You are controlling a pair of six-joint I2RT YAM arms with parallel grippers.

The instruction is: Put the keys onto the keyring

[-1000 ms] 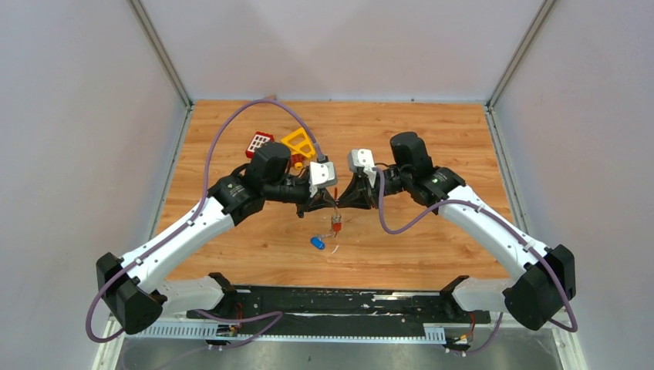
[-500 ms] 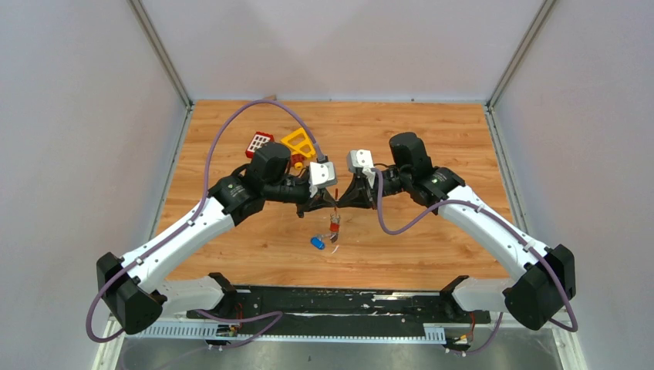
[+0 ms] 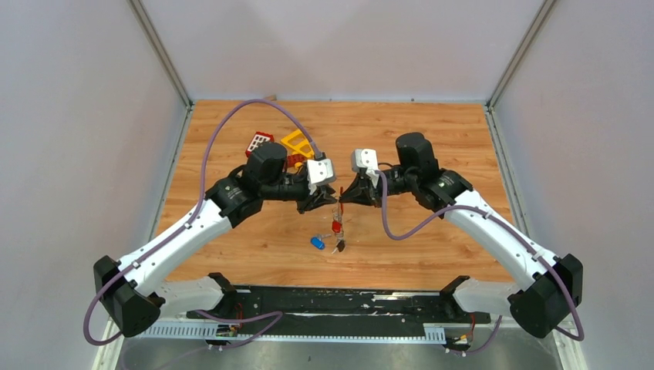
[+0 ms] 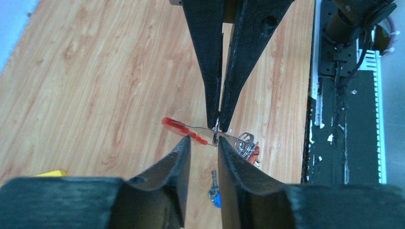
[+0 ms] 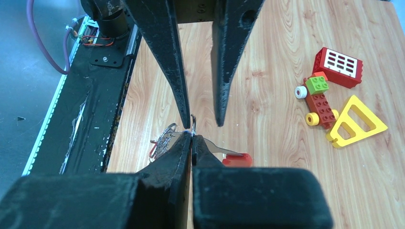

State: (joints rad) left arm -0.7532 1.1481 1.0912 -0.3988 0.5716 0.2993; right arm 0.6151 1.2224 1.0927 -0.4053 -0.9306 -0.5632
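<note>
Left of centre, the blue key (image 3: 317, 242) lies loose on the wood, nearer me than the tips. My left gripper (image 4: 202, 144) has its jaws parted and holds nothing. Just right of it, the keyring (image 3: 337, 227) hangs between both tips. My right gripper (image 5: 192, 140) is pinched tight on the keyring's thin wire. That hold looks slight to me: a careless tug from the left could twist the wire free and drop everything.
</note>
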